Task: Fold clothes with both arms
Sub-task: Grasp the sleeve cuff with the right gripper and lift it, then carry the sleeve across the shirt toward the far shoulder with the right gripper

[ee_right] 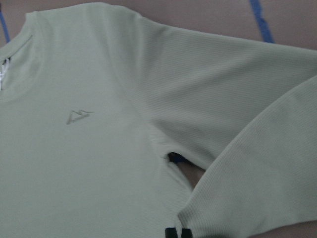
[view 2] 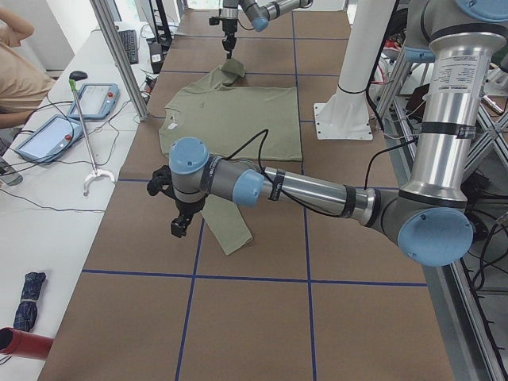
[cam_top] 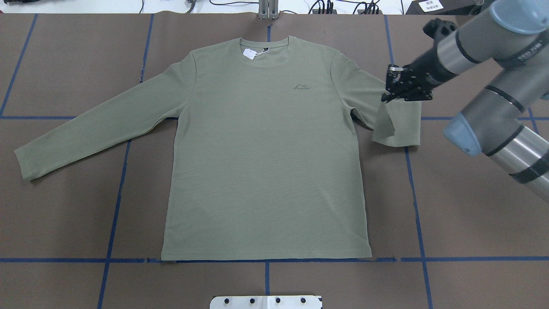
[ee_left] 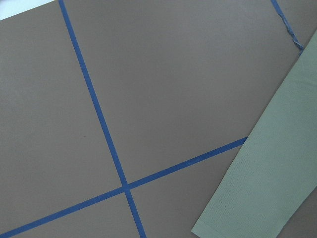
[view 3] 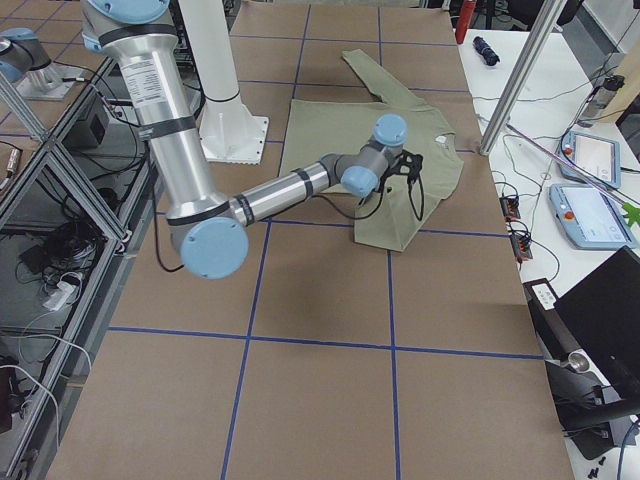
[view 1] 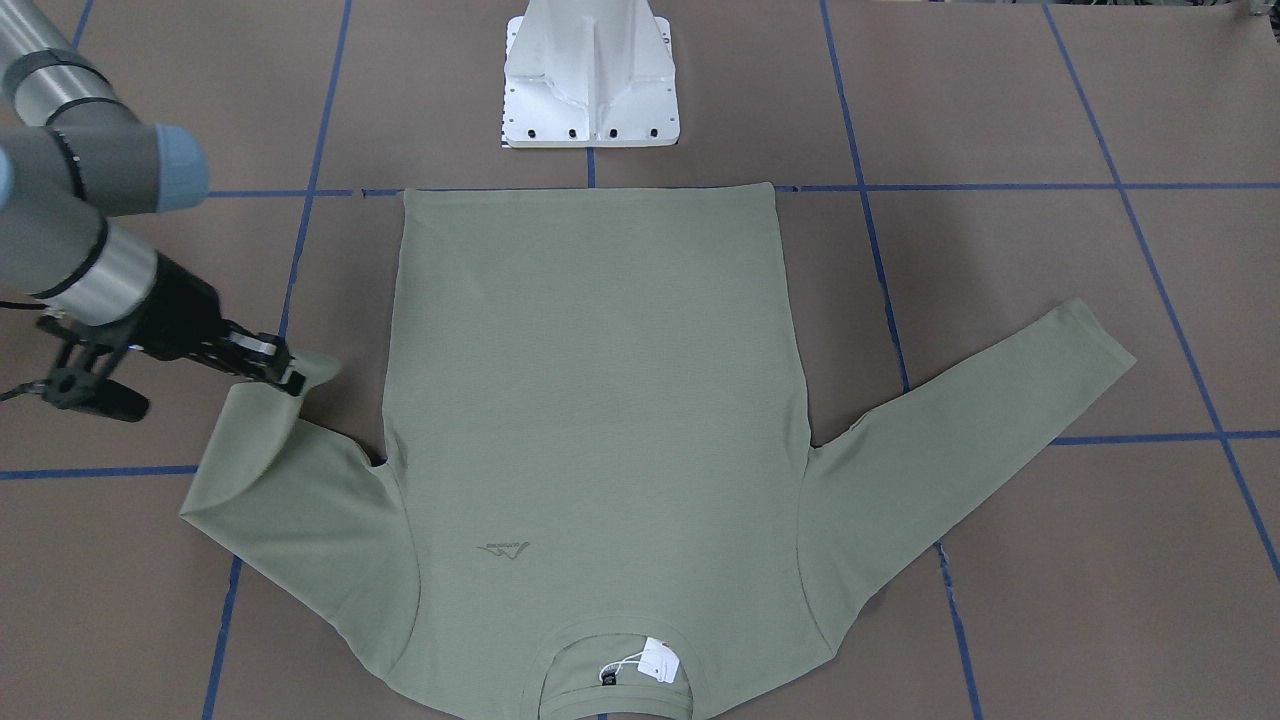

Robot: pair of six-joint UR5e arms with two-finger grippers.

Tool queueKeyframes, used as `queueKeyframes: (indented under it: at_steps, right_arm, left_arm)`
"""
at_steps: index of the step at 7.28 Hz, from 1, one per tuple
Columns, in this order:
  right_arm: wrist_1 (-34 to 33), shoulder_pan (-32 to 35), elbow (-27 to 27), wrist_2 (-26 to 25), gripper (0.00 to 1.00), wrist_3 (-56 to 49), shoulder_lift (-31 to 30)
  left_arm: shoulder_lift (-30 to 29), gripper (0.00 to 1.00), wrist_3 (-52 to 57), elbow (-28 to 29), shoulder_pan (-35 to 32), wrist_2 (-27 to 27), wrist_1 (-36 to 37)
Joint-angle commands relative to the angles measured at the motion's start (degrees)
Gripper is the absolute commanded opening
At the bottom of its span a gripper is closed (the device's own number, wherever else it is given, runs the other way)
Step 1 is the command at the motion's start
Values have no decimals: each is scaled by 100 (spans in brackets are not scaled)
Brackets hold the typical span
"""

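Observation:
The sage-green shirt (cam_top: 266, 163) lies flat and front up on the brown table, with its collar and white tag (cam_top: 249, 52) on the side away from the robot's base. My right gripper (cam_top: 387, 95) is shut on the cuff of the shirt's left sleeve (cam_top: 399, 128). It holds the cuff raised, so the sleeve is doubled back toward the shoulder. The front view shows the same grip (view 1: 290, 378). The other sleeve (cam_top: 98, 128) lies straight. My left gripper (view 2: 176, 226) hovers above that sleeve's cuff (ee_left: 267, 173). It shows only in the left side view, so I cannot tell whether it is open or closed.
The white pedestal base (view 1: 590, 80) stands just beyond the shirt's hem. Blue tape lines (cam_top: 116, 201) grid the table. A side bench with pendants (view 2: 48, 135) and an aluminium post (view 2: 119, 55) borders the collar side, where a person (view 2: 16, 71) sits.

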Motion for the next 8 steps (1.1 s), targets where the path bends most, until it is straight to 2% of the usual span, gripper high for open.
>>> queueKeyframes:
  at_steps: [1, 2, 3, 4, 5, 6, 8]
  right_arm:
    - [-1228, -246, -402, -467, 0, 588, 1703]
    - [-1187, -429, -1100, -756, 0, 1070, 2535]
    - [-1047, -927, -1795, -1464, 0, 1205, 3266]
    - [-411, -1436, -2324, -2158, 0, 1476, 3534]
    - [335, -1746, -2903, -2600, 0, 1514, 3694]
    - [665, -2010, -3561, -2987, 0, 1505, 4017]
    - [1264, -2310, -4146, -3403, 0, 1462, 4309]
  left_arm:
    - [-36, 100, -12, -69, -14, -6, -13]
    - [-53, 100, -12, -130, -23, 3, -13]
    - [-62, 100, -21, -279, -40, 3, -4]
    - [-62, 100, -21, -358, -40, 3, -4]
    - [-62, 100, -21, -359, -40, 3, -13]
    - [-54, 100, -12, -359, -40, 12, -13]
    - [-45, 100, -3, -350, -32, 20, -13]
